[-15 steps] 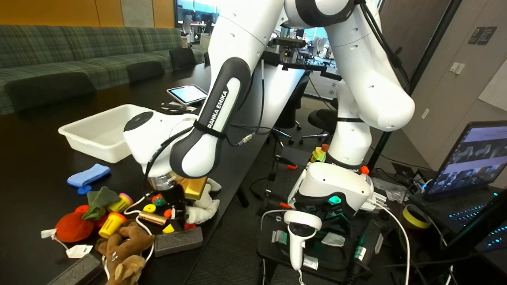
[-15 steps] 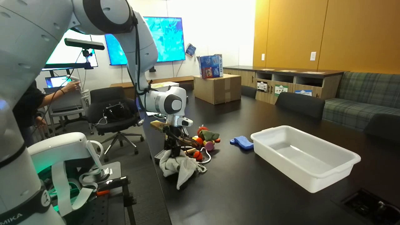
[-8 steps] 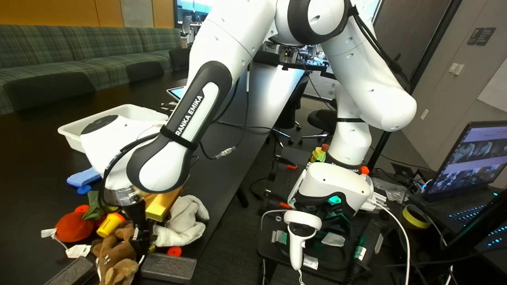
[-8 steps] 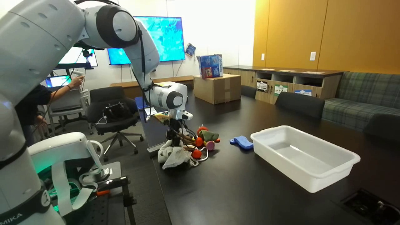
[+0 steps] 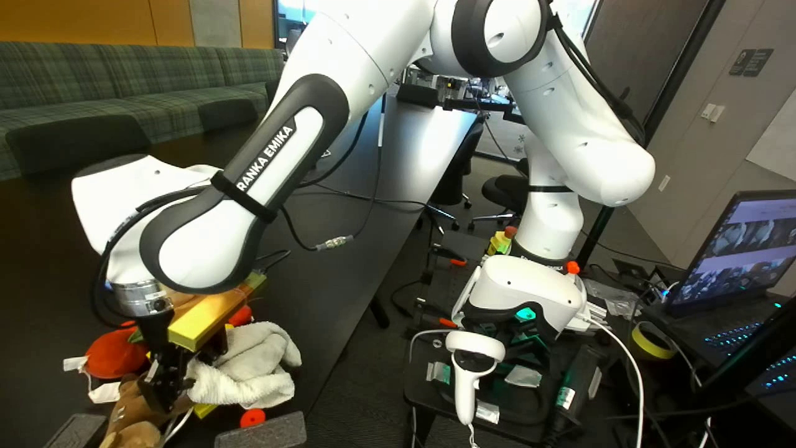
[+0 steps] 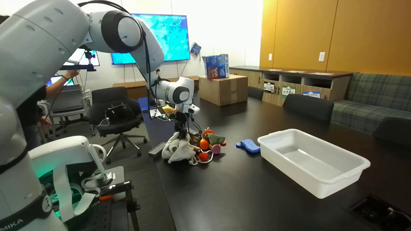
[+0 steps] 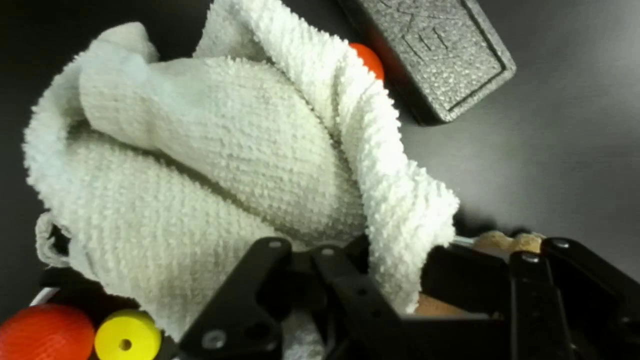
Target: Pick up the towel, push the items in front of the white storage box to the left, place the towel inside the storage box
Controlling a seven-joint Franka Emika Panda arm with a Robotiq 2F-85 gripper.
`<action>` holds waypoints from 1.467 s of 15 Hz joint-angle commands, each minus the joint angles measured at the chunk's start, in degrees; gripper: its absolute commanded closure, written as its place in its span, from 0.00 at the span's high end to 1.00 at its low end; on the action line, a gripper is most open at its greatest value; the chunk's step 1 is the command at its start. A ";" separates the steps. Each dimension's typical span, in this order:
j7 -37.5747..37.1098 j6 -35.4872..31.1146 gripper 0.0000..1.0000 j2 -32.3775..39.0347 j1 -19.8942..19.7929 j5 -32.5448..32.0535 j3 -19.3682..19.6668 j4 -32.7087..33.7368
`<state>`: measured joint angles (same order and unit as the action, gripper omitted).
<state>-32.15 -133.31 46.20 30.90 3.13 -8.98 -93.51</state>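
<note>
The towel (image 6: 181, 150), a crumpled white cloth, is gripped by one part while its loose folds lie low among the toys. My gripper (image 5: 165, 389) is shut on the towel, pointing down into the heap; cloth partly hides its fingertips. Close to it lie the items: a brown plush (image 5: 134, 404), a red plush (image 5: 113, 356), an orange ball (image 6: 204, 144), a green piece (image 6: 215, 139) and a yellow piece (image 7: 127, 335). Across the table stands the white storage box (image 6: 292, 170), with nothing visible inside; the arm hides it in an exterior view. Towel folds (image 7: 240, 130) fill much of the wrist view.
A blue sponge (image 6: 249, 146) lies between the heap and the box. Grey blocks (image 5: 261, 432) rest by the toys near the table's edge. A cardboard box (image 6: 223, 90) stands farther along the table. A headset and controller (image 5: 467, 373) are on the cart beside the robot.
The gripper has travelled along the table edge, dragging the towel with it. The brown plush and the nearer grey block have shifted the same way, while the box and sponge stay put.
</note>
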 commanded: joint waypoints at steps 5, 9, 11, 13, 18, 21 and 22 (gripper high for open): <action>3.15 -0.12 0.14 -9.44 -7.48 5.62 -0.73 -3.23; 5.64 -1.12 0.13 -14.83 -11.88 7.87 -0.26 -5.77; 7.40 -1.37 0.14 -18.09 -14.03 8.79 -0.35 -7.98; 9.61 -1.13 0.14 -20.85 -15.95 9.86 -0.52 -9.97; 22.94 5.62 0.14 -27.86 -21.68 13.90 -1.70 -16.77; 30.46 10.11 0.14 -33.20 -23.92 16.71 -1.54 -23.00; 31.94 10.81 0.14 -35.22 -24.15 17.63 -1.39 -25.55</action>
<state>-6.31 -124.94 18.59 9.16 17.27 -9.27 -110.92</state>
